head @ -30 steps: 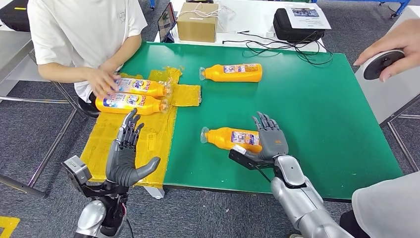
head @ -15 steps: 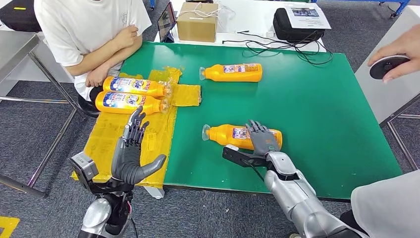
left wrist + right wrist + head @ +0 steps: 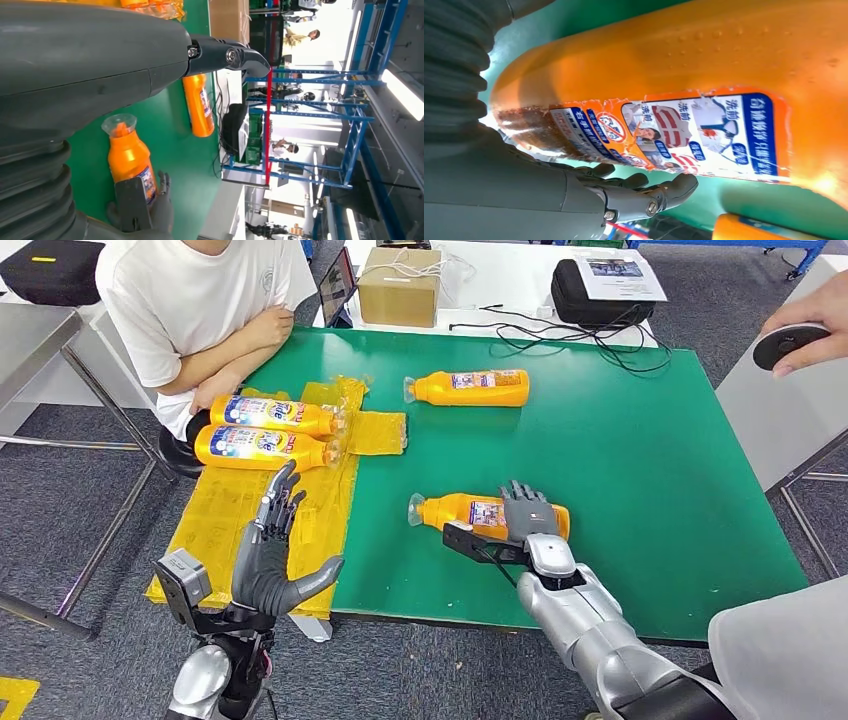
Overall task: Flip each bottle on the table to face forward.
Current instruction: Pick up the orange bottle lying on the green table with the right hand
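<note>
Left hand (image 3: 272, 560) raised off the near-left table corner over the yellow sheet (image 3: 240, 520), fingers spread, holding nothing; right hand (image 3: 528, 520) lies over the butt end of the near orange bottle (image 3: 470, 513), which rests on its side on the green table (image 3: 650, 470), cap toward the robot's left, though whether the fingers actually grip it cannot be told. Farther back, two labelled bottles (image 3: 265, 430) lie side by side on the yellow sheet beside a seated person's forearm (image 3: 225, 360), and another orange bottle (image 3: 468, 387) lies on its side near the table's far edge. Beyond the table stand a cardboard box (image 3: 400, 285) and a black case (image 3: 600, 295).
</note>
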### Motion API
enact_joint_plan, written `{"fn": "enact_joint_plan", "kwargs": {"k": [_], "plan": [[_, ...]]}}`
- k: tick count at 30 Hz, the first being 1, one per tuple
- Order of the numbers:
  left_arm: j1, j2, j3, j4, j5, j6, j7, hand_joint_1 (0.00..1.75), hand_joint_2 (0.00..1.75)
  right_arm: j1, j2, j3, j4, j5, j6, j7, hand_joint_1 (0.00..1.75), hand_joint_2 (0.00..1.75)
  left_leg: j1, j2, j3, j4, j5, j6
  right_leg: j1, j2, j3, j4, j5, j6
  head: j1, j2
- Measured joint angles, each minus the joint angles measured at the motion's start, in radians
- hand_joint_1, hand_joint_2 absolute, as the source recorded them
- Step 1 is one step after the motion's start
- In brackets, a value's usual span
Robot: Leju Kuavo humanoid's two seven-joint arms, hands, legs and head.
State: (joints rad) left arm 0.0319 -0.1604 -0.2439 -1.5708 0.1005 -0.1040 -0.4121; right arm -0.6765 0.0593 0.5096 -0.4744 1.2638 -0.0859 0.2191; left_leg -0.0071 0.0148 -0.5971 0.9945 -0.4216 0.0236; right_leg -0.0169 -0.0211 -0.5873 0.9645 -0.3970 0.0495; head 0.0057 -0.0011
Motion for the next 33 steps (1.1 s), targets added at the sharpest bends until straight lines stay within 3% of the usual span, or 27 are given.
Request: {"fn": "enact_joint_plan", "kwargs": {"k": [5, 7, 11, 12, 18, 24, 33], "plan": [[0.015, -0.004, 0.001, -0.018, -0.020, 0.000, 0.013, 0.00, 1.75, -0.003, -0.001, 0.005, 0.000, 0.050, 0.000, 0.076, 0.00, 1.75, 0.000, 0.000, 0.000, 0.000, 0.000, 0.000, 0.000, 0.000, 0.000, 0.000, 0.000, 0.000, 0.000, 0.000], [0.019, -0.005, 0.001, -0.024, -0.024, 0.000, 0.015, 0.00, 1.75, -0.003, -0.002, 0.006, 0.000, 0.055, 0.000, 0.082, 0.14, 1.75, 0.000, 0.000, 0.000, 0.000, 0.000, 0.000, 0.000, 0.000, 0.000, 0.000, 0.000, 0.000, 0.000, 0.000], [0.024, -0.005, 0.001, -0.032, -0.028, -0.001, 0.019, 0.00, 1.75, -0.003, -0.002, 0.006, 0.001, 0.053, 0.014, 0.083, 1.63, 1.75, 0.000, 0.000, 0.000, 0.000, 0.000, 0.000, 0.000, 0.000, 0.000, 0.000, 0.000, 0.000, 0.000, 0.000], [0.025, -0.005, 0.001, -0.033, -0.028, -0.002, 0.019, 0.00, 1.75, -0.003, -0.003, 0.006, 0.001, 0.046, 0.021, 0.082, 1.73, 1.75, 0.000, 0.000, 0.001, 0.000, 0.000, 0.000, 0.000, 0.000, 0.000, 0.000, 0.000, 0.000, 0.000, 0.000], [0.026, -0.005, -0.002, -0.032, -0.019, -0.014, 0.020, 0.00, 1.75, -0.002, -0.048, -0.041, 0.021, -0.052, 0.047, 0.034, 1.75, 1.75, 0.000, -0.002, 0.003, 0.000, 0.000, 0.000, 0.000, -0.002, 0.001, -0.001, 0.000, 0.000, 0.000, 0.000], [-0.003, -0.002, -0.022, -0.011, 0.016, -0.022, -0.004, 0.00, 1.75, 0.014, -0.122, -0.145, 0.055, -0.166, -0.034, -0.138, 1.75, 1.75, 0.000, -0.006, 0.006, 0.000, 0.000, 0.001, 0.000, -0.006, 0.006, -0.003, -0.001, 0.000, 0.000, 0.000], [-0.036, 0.008, -0.051, 0.019, 0.017, -0.008, -0.026, 0.00, 1.75, 0.047, -0.141, -0.231, 0.072, -0.228, -0.092, -0.300, 1.75, 1.75, 0.000, -0.005, 0.012, 0.000, -0.003, 0.002, 0.000, -0.005, 0.009, -0.004, -0.002, 0.001, 0.000, 0.000]]}}
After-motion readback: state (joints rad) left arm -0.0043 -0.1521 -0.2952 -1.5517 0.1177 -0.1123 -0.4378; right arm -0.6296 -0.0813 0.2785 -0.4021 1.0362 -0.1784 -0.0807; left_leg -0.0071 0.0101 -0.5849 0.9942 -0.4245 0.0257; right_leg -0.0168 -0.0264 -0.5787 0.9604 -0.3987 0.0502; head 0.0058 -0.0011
